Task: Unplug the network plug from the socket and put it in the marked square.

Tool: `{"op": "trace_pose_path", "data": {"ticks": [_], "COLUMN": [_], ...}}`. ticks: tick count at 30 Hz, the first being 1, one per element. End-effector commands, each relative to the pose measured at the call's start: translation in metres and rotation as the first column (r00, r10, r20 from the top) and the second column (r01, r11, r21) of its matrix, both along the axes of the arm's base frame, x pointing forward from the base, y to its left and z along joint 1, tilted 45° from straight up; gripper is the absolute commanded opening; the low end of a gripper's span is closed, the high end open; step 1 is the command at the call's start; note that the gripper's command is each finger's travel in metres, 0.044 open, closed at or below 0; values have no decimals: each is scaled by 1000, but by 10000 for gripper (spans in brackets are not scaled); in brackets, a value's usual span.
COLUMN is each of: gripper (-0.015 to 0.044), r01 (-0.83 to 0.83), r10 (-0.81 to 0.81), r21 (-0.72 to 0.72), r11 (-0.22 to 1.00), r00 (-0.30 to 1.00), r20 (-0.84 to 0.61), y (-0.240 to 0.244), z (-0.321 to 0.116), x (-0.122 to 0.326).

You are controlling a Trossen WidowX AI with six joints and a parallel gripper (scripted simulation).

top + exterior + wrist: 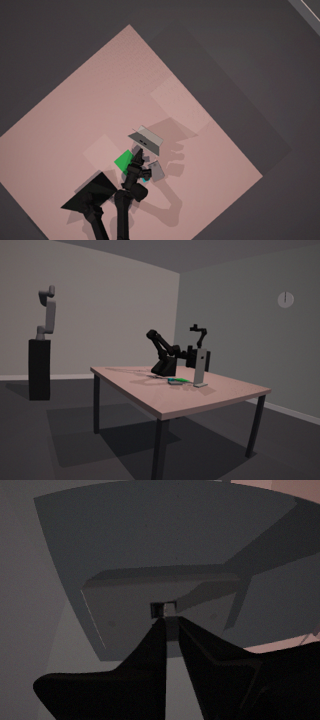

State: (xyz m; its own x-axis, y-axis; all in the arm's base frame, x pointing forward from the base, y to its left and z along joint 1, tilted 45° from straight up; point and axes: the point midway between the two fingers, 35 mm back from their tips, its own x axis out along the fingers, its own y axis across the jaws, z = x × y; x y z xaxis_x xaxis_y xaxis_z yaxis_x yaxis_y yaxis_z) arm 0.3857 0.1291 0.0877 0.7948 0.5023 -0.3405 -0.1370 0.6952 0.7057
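Observation:
The upright panel [154, 148] [199, 370] [125, 535] stands on the table [103, 108] [144, 395]. Its socket opening [157, 610] shows in the wrist view. My gripper [141, 149] [170, 623] is in front of the panel, shut on the plug. The grey plug [172, 631] shows between the fingertips, and its front end reaches to the opening; how deep it sits is hidden. The thin tab cannot be made out. The green square [123, 161] [181, 380] lies on the table beside and below my gripper, partly hidden by the arm in the top view.
A flat grey box [157, 171] [175, 383] lies right of my arm in the top view. A small cyan object [144, 180] [171, 379] is close to it, partly under the arm in that view. The panel has a light foot [200, 385]. Another arm stands behind in the exterior view.

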Motion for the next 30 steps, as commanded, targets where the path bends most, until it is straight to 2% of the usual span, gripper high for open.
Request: {"op": "trace_pose_path", "data": {"ticks": [1,30], "gripper": [0,0], "r01": [2,2], "r10": [-2,-2], "r21": [2,2], "r11": [1000,1000], "r00": [1000,1000], "r20": [-3,-4], "y": [-2,-8], "z": [0,3], "x": [-4,-19]}}
